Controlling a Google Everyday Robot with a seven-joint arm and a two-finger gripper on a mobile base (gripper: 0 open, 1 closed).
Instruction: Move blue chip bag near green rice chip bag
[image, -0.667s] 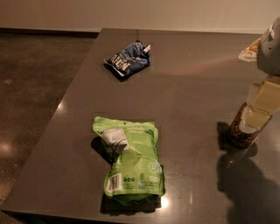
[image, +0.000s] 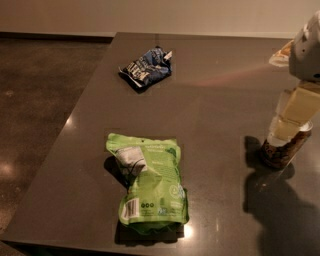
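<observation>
The blue chip bag is small, dark blue and creased, and lies at the far left part of the dark table. The green rice chip bag is a large lime-green pouch with a white label and a barcode. It lies flat near the table's front edge, well apart from the blue bag. My gripper hangs down at the right edge of the view, far from both bags, right over a small brown patterned can.
The table's left edge runs diagonally from the far left down to the front corner, with brown floor beyond it. A pale wall lies behind the table. My arm casts a dark shadow on the table's front right.
</observation>
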